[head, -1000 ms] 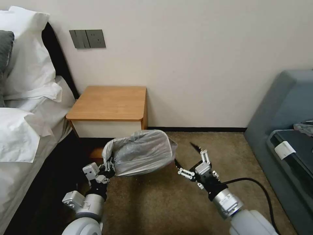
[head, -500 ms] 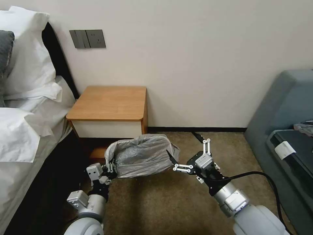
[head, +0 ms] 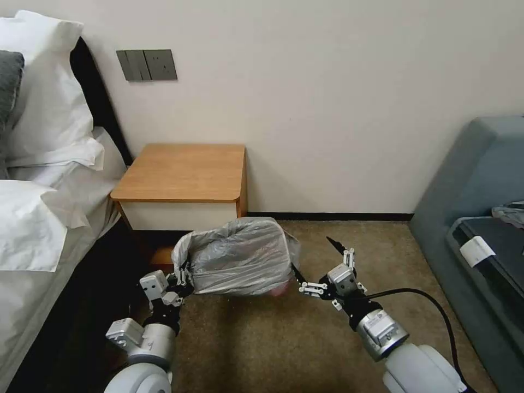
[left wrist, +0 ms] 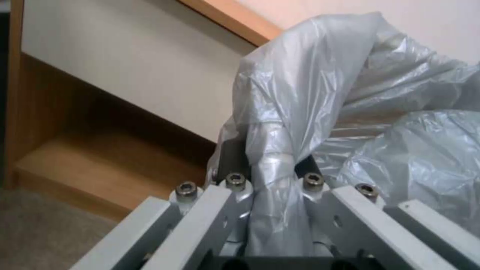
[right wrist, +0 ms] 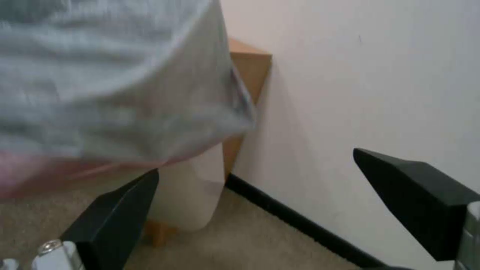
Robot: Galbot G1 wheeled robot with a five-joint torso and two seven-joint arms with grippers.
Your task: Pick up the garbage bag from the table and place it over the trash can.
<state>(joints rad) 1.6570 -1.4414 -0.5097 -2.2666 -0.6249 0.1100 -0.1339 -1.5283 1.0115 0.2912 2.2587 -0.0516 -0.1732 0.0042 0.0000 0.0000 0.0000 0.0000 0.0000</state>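
Observation:
The garbage bag (head: 237,256), crinkled grey plastic, is fitted over the pinkish trash can above the carpet in front of the table (head: 185,172). My left gripper (head: 183,275) is shut on the bag's left edge. The left wrist view shows the gathered plastic (left wrist: 280,112) pinched in that gripper (left wrist: 272,168). My right gripper (head: 313,255) stands open just off the bag's right side, holding nothing. In the right wrist view its dark fingertips (right wrist: 120,213) spread wide below the blurred bag (right wrist: 110,86). The trash can is mostly hidden, its pink body showing below the plastic.
A bed with white pillows (head: 43,164) lies to the left. A grey-blue sofa (head: 480,207) stands on the right. The wall (head: 327,109) with a dark baseboard runs behind. Bare carpet (head: 262,338) stretches between my arms. The table's white drawer front (left wrist: 125,67) sits above an open shelf.
The right gripper has drawn back a little from the bag's right side and dropped slightly. The bag has risen a bit with the left gripper still shut on it.

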